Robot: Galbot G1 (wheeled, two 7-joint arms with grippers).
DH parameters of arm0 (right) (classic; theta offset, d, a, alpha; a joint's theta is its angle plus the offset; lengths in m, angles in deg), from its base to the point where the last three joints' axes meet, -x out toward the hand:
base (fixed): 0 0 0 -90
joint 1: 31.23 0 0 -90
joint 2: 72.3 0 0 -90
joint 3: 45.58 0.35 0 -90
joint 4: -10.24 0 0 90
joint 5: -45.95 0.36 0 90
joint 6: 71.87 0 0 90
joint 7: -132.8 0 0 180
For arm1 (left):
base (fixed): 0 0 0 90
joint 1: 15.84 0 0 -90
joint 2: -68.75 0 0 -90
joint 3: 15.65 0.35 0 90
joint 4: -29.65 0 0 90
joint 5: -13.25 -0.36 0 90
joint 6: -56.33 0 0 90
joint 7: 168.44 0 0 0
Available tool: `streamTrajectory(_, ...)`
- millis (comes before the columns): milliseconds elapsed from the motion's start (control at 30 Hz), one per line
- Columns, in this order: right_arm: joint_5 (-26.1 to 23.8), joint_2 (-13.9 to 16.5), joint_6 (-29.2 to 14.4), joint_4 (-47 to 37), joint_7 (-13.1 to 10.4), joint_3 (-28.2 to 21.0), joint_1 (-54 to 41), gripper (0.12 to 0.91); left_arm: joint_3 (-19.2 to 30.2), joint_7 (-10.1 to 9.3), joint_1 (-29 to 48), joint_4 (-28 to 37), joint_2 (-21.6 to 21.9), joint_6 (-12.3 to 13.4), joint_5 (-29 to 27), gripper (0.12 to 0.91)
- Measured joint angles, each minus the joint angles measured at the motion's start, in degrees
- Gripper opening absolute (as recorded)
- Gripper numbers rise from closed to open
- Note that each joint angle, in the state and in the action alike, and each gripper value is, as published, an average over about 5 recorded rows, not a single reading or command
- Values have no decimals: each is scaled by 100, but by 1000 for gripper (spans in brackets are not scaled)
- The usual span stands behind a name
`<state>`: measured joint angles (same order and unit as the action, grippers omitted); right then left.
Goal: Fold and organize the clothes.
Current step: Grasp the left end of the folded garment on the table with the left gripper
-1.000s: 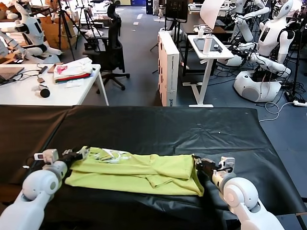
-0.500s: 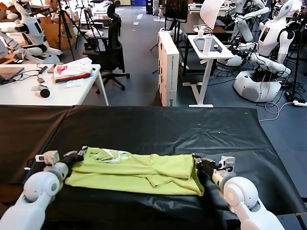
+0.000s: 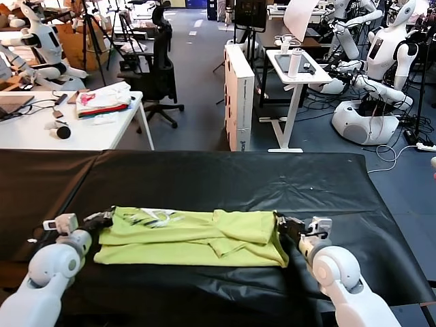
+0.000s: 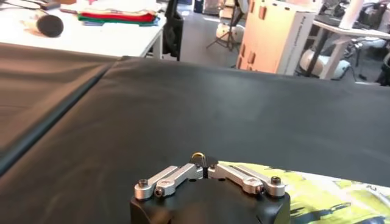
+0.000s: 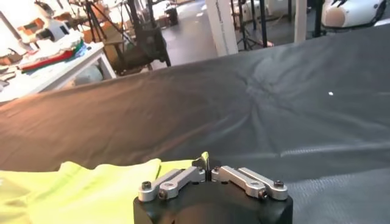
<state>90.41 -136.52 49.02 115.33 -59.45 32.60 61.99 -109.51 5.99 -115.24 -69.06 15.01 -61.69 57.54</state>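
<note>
Two pincers, left pincer [image 3: 102, 219] and right pincer [image 3: 283, 225], each pinching the lime-yellow T-shirt [image 3: 191, 237]; print unreadable.

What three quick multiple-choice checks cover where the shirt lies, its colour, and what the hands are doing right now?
1. The T-shirt lies on:
A. the black table
B. the white desk
C. the floor

2. Its colour is:
A. red
B. lime-yellow
C. white

3. The two hands are:
A. both open above the shirt
B. one shut, one parked away
C. both shut on the shirt's ends

Answers:
1 A: the T-shirt is spread on the black table.
2 B: the fabric is plainly lime-yellow.
3 C: the left hand and right hand each pinch fabric in the wrist views.
</note>
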Motion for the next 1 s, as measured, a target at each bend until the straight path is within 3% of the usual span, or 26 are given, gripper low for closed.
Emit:
streamTrajectory(200, -80, -19, -80, -267, 32, -57, -186, 144, -1, -26, 72, 102, -62, 98, -73, 146)
streamTrajectory(367, -112, -15, -231, -384, 326, -39, -203, 203, 9, -72, 161, 133, -138, 106, -64, 155)
streamTrajectory(467, -164, 22, -413, -390, 527, -2, -182, 362, 18, -100, 196, 117, -174, 120, -75, 256)
streamTrajectory(600, -176, 99, -569, -327, 633, 66, -111, 627, -4, -135, 174, 63, -157, 134, -79, 510)
streamTrajectory(733, -198, 226, -627, -153, 654, 162, 36, 839, -87, -217, 96, -30, -95, 120, 12, 754)
streamTrajectory(833, -280, 366, -720, 99, 699, 280, 219, 898, -185, -275, -16, -135, -22, 7, 294, 875)
streamTrajectory(1000, -441, 601, -1130, 621, 731, 526, 599, 907, -503, -481, -415, -507, 154, -571, 1332, 906)
